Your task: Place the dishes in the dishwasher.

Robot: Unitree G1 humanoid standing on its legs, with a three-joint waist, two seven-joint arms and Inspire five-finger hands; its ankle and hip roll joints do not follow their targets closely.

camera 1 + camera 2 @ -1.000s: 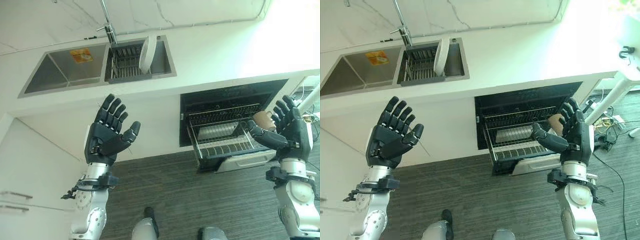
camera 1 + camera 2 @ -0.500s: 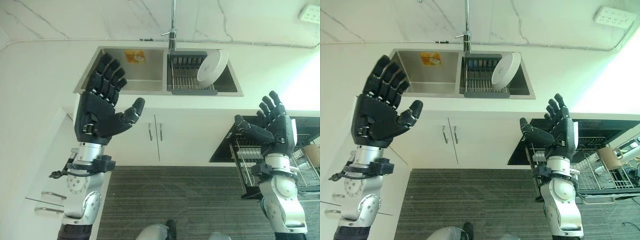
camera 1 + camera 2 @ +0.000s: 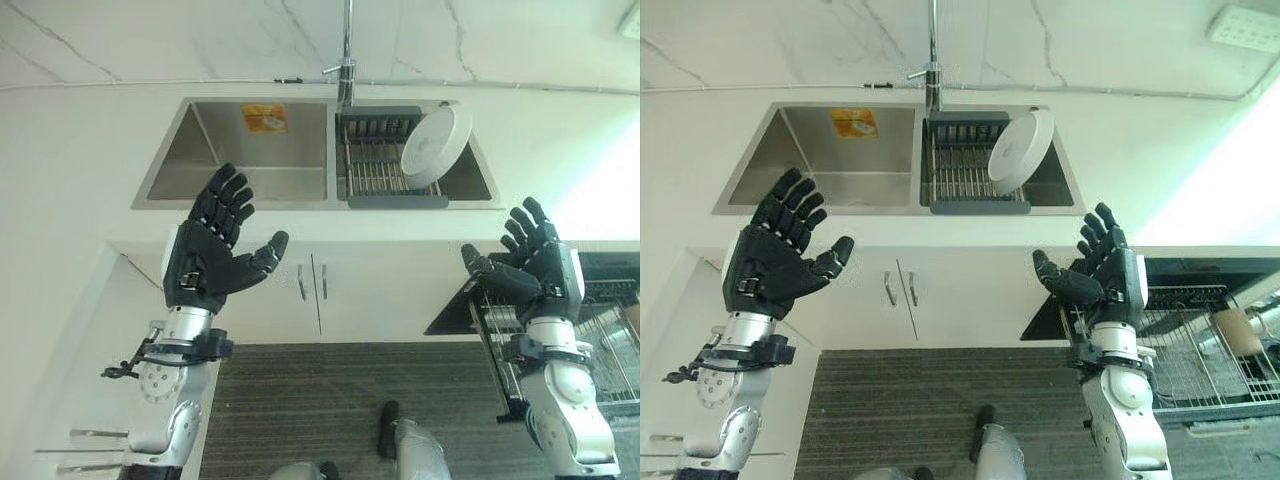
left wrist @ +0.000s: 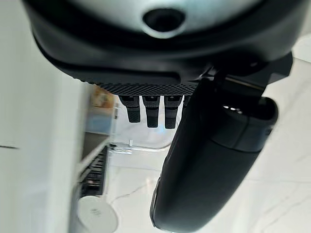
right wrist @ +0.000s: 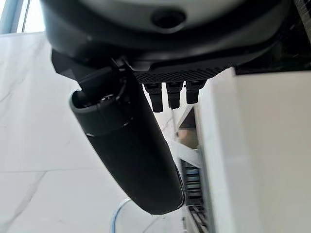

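A white plate [image 3: 434,146] leans upright in the dark drying rack [image 3: 380,160] inside the right basin of the steel sink [image 3: 250,170]. The same plate [image 3: 1020,151] shows in the right eye view and small in the left wrist view [image 4: 97,215]. My left hand [image 3: 210,250] is raised, open, fingers spread, in front of the counter below the left basin. My right hand [image 3: 535,270] is also raised and open, at the counter edge beside the open dishwasher [image 3: 600,320], whose wire rack [image 3: 1200,350] is pulled out with a tan cup [image 3: 1238,330] in it. Both hands hold nothing.
A tall tap [image 3: 345,50] stands behind the sink. White cabinet doors with handles [image 3: 310,285] sit below the counter. Grey wood-look floor [image 3: 330,400] lies in front. A white counter [image 3: 60,200] runs along the left side.
The camera has shifted a little, so the sink sits lower and nearer. My left hand has risen a little. My right hand stays raised and open.
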